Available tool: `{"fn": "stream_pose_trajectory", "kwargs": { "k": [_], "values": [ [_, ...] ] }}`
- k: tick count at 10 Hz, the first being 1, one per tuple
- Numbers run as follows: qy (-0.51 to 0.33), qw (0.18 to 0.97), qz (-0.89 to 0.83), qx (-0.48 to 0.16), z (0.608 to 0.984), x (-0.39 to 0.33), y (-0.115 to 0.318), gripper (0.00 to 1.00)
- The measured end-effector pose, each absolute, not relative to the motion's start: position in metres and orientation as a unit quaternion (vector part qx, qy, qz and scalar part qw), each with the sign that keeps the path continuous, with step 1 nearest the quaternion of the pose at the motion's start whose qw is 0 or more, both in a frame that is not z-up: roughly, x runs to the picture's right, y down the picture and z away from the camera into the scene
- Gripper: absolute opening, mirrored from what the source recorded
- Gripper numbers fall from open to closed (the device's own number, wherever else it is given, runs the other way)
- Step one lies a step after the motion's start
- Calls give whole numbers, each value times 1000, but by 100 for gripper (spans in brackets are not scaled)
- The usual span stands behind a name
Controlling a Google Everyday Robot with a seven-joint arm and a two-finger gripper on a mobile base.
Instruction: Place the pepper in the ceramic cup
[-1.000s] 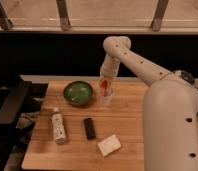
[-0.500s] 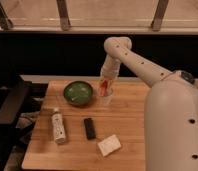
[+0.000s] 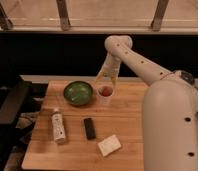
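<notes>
The gripper (image 3: pixel 106 80) hangs just above the ceramic cup (image 3: pixel 105 95), at the back of the wooden table (image 3: pixel 127 130), with the arm reaching down to it from the elbow above. Its fingers seem to stand a little apart on either side of the cup's mouth with nothing between them, so I read it as open and empty, though the view is coarse there. The pepper (image 3: pixel 106 90) shows as a red-orange patch inside the cup's rim, so it appears to lie in the cup already and the placing looks done or nearly so.

As a judgement: the pepper should be light, firm but a little yielding, with smooth waxy skin that may slip under hard pads; a light pinch across its middle, the long axis crosswise to the fingers, would suit it. The cup is stiff, breakable and small enough to tip if nudged on the way out, so a straight lift clear of the rim seems wise.

Just left of the cup sits the green bowl (image 3: pixel 77 93). Nearer the front lie a white bottle (image 3: pixel 57 127) on its side, a small black bar-shaped object (image 3: pixel 89 128) and a pale sponge-like block (image 3: pixel 109 145)
</notes>
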State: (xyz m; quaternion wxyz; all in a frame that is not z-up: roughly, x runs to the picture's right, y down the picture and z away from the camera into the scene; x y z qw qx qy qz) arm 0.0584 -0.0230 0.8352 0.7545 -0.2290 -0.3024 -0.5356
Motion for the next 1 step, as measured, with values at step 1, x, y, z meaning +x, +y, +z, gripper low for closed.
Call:
{"fn": "stream_pose_trajectory", "kwargs": {
  "k": [1],
  "values": [
    [-303,750,-540,-235,830,56,-15,37]
  ]
}}
